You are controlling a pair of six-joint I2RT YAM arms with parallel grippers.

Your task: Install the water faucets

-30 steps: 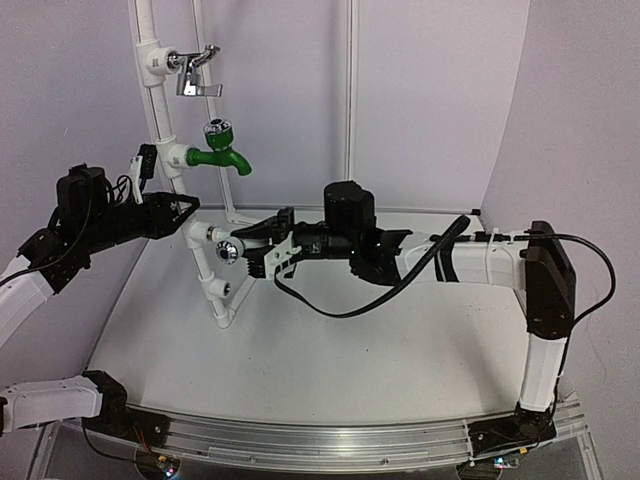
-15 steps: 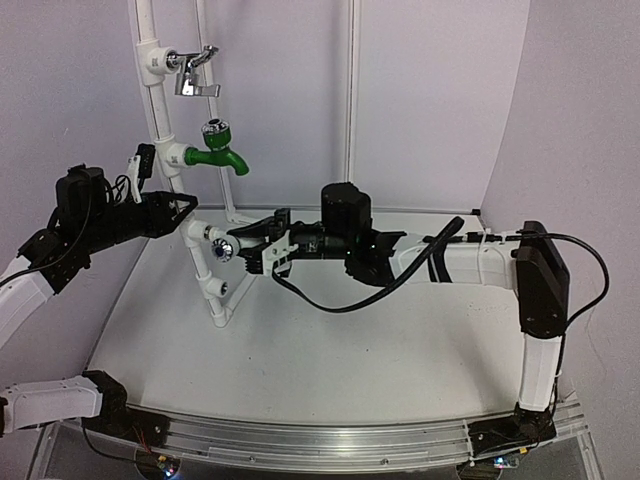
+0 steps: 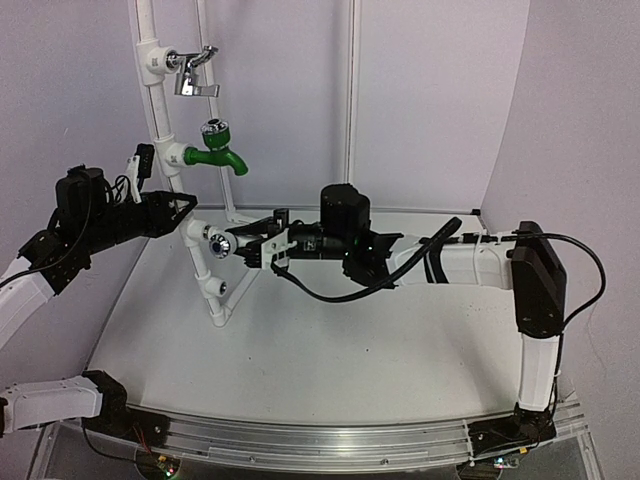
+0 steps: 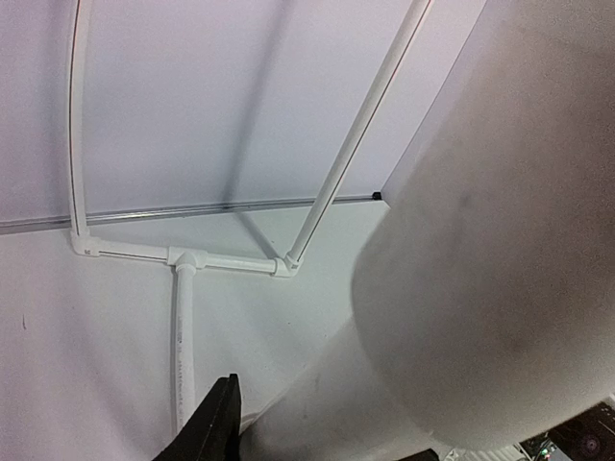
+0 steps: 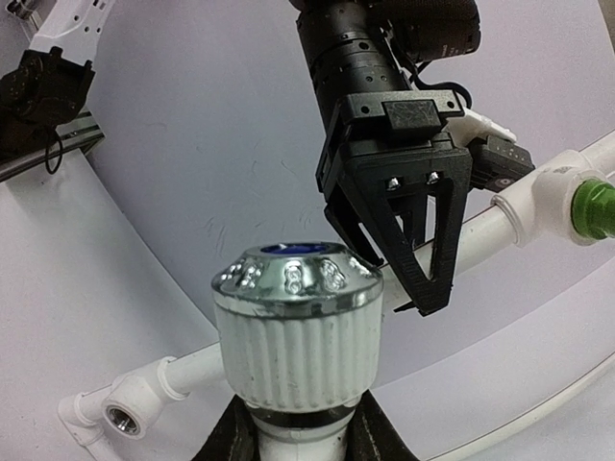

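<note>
A white water faucet [image 3: 215, 240] with a shiny chrome knob is held sideways at a fitting low on the white pipe frame [image 3: 160, 110]. My right gripper [image 3: 240, 243] is shut on the faucet's stem. In the right wrist view the ribbed knob [image 5: 296, 331] stands just above my right gripper [image 5: 298, 434]. My left gripper [image 3: 188, 212] is shut on the pipe beside that fitting. It also shows in the right wrist view [image 5: 408, 259], with the pipe [image 5: 500, 226] between its fingers. In the left wrist view the pipe [image 4: 461, 288] is a large blur, and one finger [image 4: 216, 423] shows.
An all-chrome lever tap [image 3: 195, 75] and a green tap [image 3: 218, 150] sit higher on the frame. An open threaded socket [image 5: 123, 415] is on the pipe below the faucet. The frame's base pipes [image 4: 183, 317] lie on the white table. Walls stand behind and to the right.
My right gripper has carried the faucet left and slightly up, closer to the pipe fitting. The left arm has not moved.
</note>
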